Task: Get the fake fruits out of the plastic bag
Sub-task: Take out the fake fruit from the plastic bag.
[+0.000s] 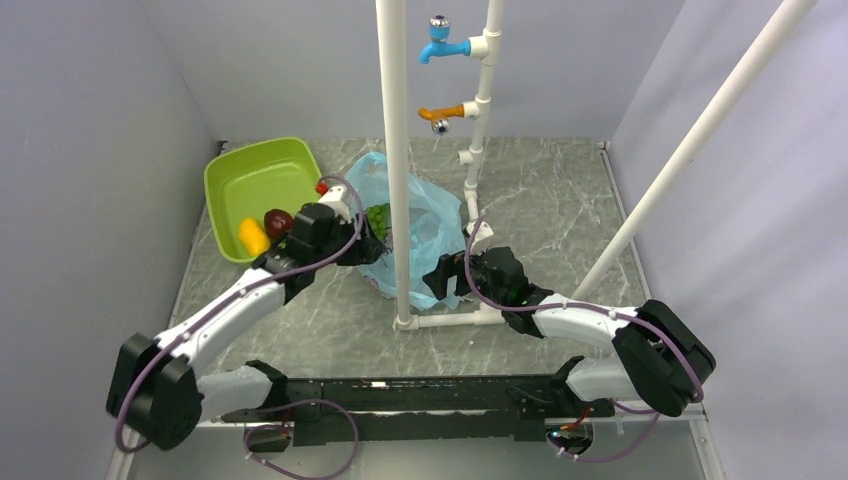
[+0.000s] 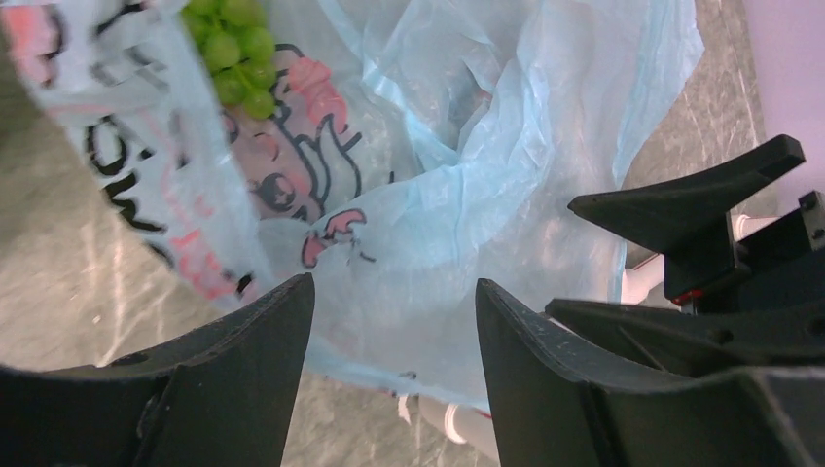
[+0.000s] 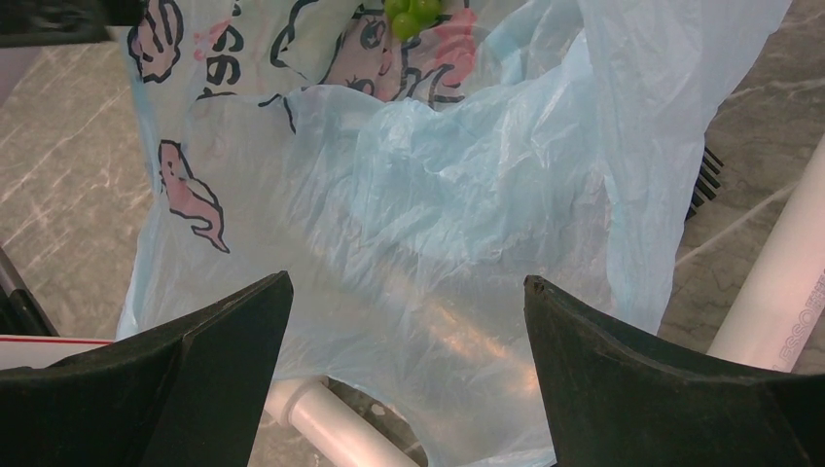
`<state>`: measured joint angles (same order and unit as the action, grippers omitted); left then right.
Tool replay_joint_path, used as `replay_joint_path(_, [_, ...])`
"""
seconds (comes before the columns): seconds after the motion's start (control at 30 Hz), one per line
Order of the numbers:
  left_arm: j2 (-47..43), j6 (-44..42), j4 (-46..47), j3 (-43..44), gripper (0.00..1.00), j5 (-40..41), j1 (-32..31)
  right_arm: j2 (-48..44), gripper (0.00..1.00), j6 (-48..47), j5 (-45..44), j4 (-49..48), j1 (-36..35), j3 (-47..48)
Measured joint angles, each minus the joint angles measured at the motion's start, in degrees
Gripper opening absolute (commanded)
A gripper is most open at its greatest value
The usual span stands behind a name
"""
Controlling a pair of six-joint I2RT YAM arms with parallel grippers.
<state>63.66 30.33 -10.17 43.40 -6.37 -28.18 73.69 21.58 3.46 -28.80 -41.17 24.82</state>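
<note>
Hovering my left hand [image 2: 394, 284], jaws apart, by plastic bag [image 1: 437, 225] mid-counter [image 1: 560, 200], lined up for grape bunch [image 2: 233, 49] in it. Right hand [image 3: 409, 282], also apart & empty, faces bag's near side, prob. to steady it.

We see the grape bunch [image 2: 233, 49] cut off at the left wrist view's 11 o'clock edge; a white pole [image 1: 394, 150] partly hides the plastic bag [image 1: 436, 215].

3 fruits visible: 1 yellow oblong fruit [image 1: 253, 237], 1 dark red round fruit [image 1: 278, 221], 1 green grape bunch [image 1: 378, 220]. 1 plastic bag [image 1: 435, 225]. 1 lime tray [image 1: 250, 175]. 2 taps: blue tap [image 1: 438, 45], orange tap [image 1: 440, 115]. 2 claws: left claw [image 2: 394, 292], right claw [image 3: 404, 287].
</note>
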Motion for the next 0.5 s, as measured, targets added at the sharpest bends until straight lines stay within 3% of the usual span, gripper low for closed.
replay_joint_path(0.23, [14.51,0.35,1.36,9.25,0.65,0.35,-3.89,-0.22,0.92,-0.02,-0.04,0.02,0.00,0.00])
replay_joint_path(0.5, [24.11,-2.89,2.95,15.08,0.65,5.60,-4.72,-0.22,0.92,-0.17,-0.26,0.04,0.00,0.00])
